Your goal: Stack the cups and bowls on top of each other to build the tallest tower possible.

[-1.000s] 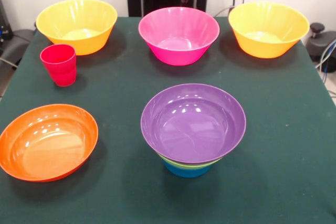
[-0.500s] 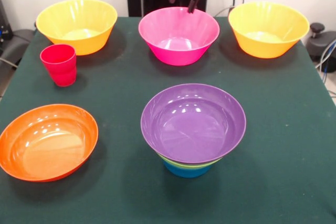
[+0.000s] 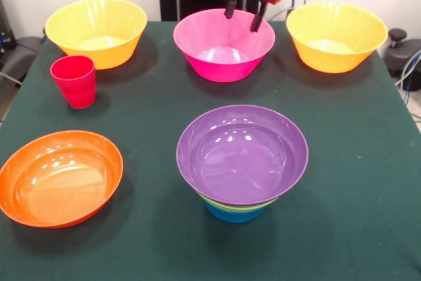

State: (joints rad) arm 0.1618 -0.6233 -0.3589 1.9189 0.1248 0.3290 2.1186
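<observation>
My gripper (image 3: 243, 18) hangs open over the far right rim of the large pink bowl (image 3: 220, 54), its two dark fingers apart and holding nothing. The tower (image 3: 241, 162) stands near the front middle: a wide purple bowl (image 3: 241, 153) on top, a lime green rim under it, a small blue bowl (image 3: 233, 212) as base. Two large yellow-orange bowls sit at the back, one left (image 3: 96, 31) and one right (image 3: 336, 35). A red ridged cup (image 3: 74, 81) stands at the left. A wide orange bowl (image 3: 59, 177) lies at the front left.
The dark green table (image 3: 355, 182) has bare cloth to the right of the tower and between the rows of bowls. Cables and dark equipment (image 3: 404, 51) sit beyond the right edge.
The gripper has come forward from the top edge and moved right, now reaching the pink bowl's far rim. Bowls and cup have not moved.
</observation>
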